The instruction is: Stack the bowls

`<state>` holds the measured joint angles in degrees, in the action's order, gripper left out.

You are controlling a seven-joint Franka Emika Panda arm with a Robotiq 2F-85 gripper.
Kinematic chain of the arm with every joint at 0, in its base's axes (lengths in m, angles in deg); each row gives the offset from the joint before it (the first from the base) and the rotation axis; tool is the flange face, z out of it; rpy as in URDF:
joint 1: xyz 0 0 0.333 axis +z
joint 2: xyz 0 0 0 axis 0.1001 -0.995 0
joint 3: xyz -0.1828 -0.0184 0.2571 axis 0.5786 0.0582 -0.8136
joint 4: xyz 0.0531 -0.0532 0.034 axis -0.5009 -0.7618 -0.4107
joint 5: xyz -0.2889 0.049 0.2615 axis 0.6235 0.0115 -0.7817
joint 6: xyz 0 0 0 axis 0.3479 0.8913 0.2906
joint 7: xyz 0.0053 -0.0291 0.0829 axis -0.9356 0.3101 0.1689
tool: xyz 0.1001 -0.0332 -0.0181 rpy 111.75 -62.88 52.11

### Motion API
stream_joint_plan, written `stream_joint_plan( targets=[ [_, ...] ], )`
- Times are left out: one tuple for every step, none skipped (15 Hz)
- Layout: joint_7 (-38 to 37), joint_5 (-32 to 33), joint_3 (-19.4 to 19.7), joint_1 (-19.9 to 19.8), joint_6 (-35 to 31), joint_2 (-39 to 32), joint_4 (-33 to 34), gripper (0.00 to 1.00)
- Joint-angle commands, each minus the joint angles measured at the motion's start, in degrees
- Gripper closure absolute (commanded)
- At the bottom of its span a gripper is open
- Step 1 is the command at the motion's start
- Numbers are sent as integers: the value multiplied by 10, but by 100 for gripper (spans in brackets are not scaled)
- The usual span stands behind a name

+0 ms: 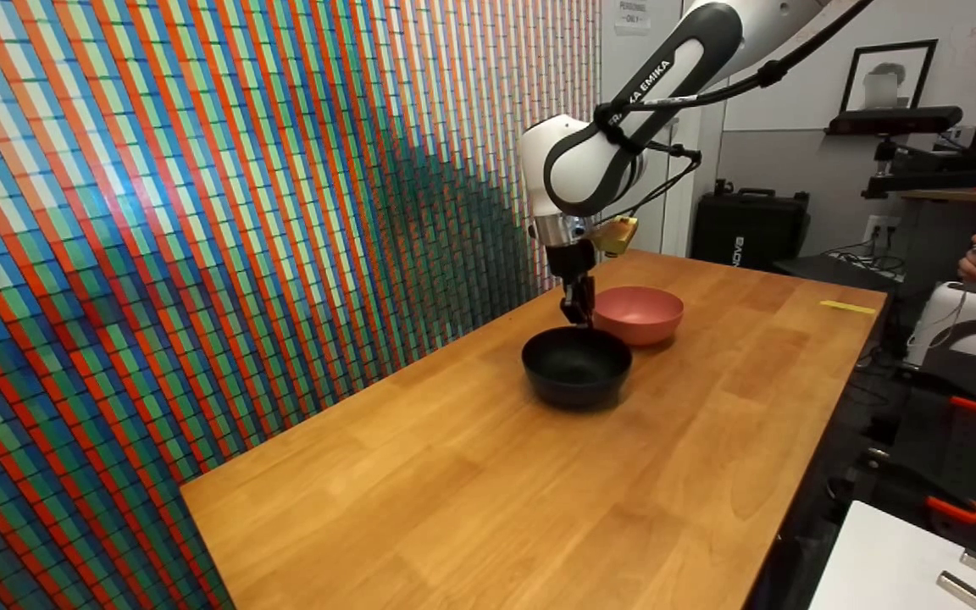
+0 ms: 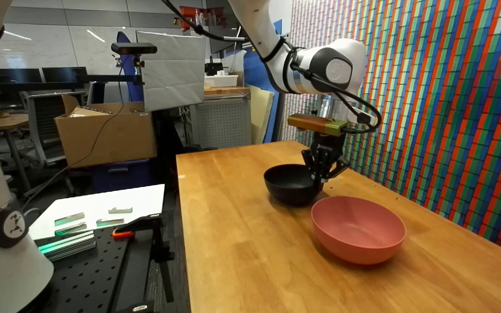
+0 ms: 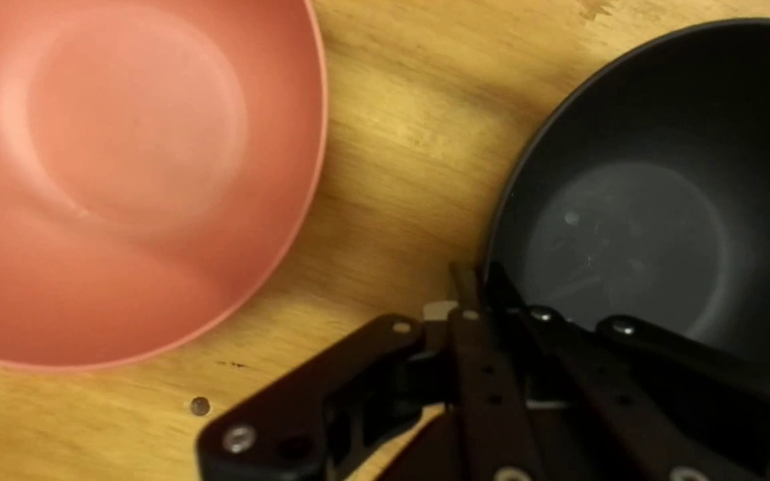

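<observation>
Bright, diffuse room light | pale glare and broad dark shadow on multicoloured striped wall [image 1: 285, 212] | soft shadows beneath round black bowl [image 2: 288, 187] and round salmon-pink bowl [image 2: 358, 230] on brown wooden worktop [image 2: 242, 269] | wrist view yellowish, jointed black claw [image 3: 478, 280] dim, blurred

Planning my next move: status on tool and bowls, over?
Tool shut on black bowl, at the rim. Pink bowl apart beside it, not yet stacked. No obstacle seen between them.

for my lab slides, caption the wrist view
Tool closed on the rim of a round black bowl, with a round pink bowl alongside.
</observation>
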<state>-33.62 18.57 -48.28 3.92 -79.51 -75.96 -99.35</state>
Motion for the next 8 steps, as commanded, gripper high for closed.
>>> stream_joint_plan(
  targets=[
    [-8, -1, -8, -12, 12, -19, 31, 94],
    [-7, -3, -9, -13, 15, -18, 33, 93],
    [-6, -6, -11, -16, 19, -16, 35, 93],
    [-4, -8, -11, -18, 20, -13, 36, 94],
    [-3, -10, -12, -20, 23, -9, 39, 95],
    [-1, -13, -13, -23, 27, -8, 43, 95],
    [0, -19, -14, -27, 31, -5, 47, 96],
    [2, -23, -15, -30, 34, -3, 53, 96]
  ],
)
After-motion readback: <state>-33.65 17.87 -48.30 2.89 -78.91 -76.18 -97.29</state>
